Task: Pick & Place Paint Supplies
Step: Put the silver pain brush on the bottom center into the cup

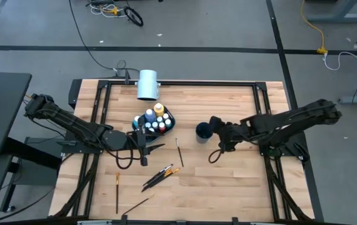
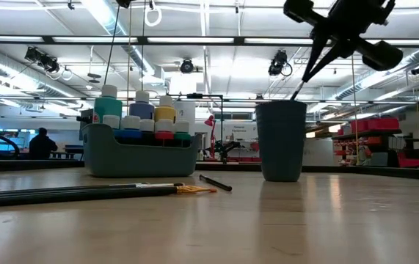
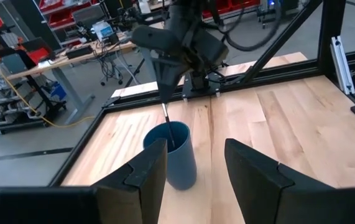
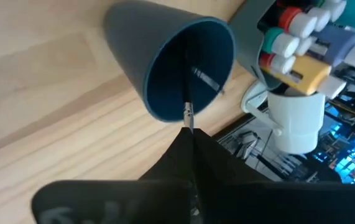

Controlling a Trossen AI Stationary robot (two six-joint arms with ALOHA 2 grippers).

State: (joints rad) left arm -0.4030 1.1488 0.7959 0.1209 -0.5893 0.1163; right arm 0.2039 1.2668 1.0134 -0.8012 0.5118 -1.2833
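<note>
2 jaws: right jaws clenched on paintbrush (image 4: 188, 112) over cup (image 4: 141, 74); left jaws released, empty

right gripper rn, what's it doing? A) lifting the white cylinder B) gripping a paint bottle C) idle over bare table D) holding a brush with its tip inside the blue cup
D: the right gripper is shut on a thin paintbrush whose lower end sits inside the blue cup.

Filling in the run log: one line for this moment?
right gripper: shut on paintbrush, tip inside blue cup | left gripper: open, empty
</note>
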